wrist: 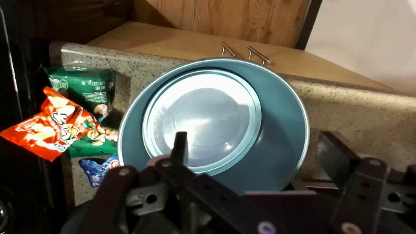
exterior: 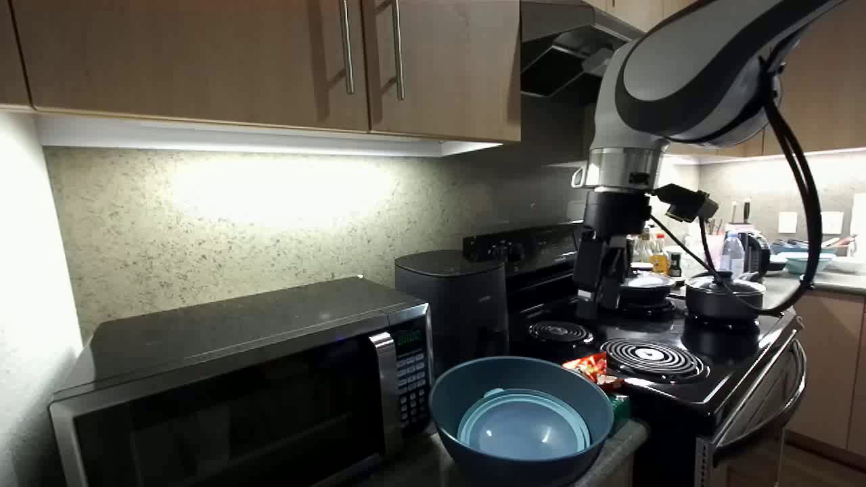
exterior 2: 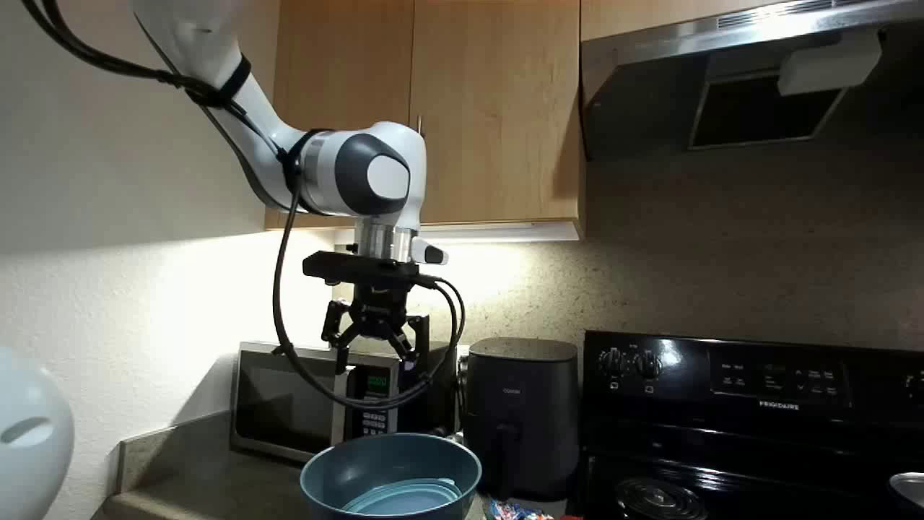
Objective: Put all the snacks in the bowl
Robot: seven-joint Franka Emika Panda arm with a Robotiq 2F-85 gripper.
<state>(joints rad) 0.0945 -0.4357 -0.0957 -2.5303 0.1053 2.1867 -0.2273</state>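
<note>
The blue bowl (exterior: 452, 406) stands on the counter, also in an exterior view (exterior 2: 328, 469) and in the wrist view (wrist: 282, 130). A lighter blue lid-like disc (wrist: 201, 117) lies inside. Beside the bowl lie an orange-red packet (wrist: 53, 126), a green packet (wrist: 86, 86), another green one (wrist: 92, 148) with nuts printed on it, and a blue packet (wrist: 96, 170) partly hidden by my gripper. The orange-red packet (exterior: 590, 366) also shows in an exterior view. My gripper (wrist: 253, 138) is open and empty, above the bowl; it also shows in both exterior views (exterior: 599, 301) (exterior 2: 377, 361).
A microwave (exterior 2: 289, 404) and a dark air fryer (exterior 2: 521, 412) stand behind the bowl. The black stove (exterior: 683, 399) borders the counter beside the packets, with pots (exterior: 724, 297) on it. Upper cabinets (exterior 2: 498, 108) hang behind the arm. A cable loop hangs beside the gripper.
</note>
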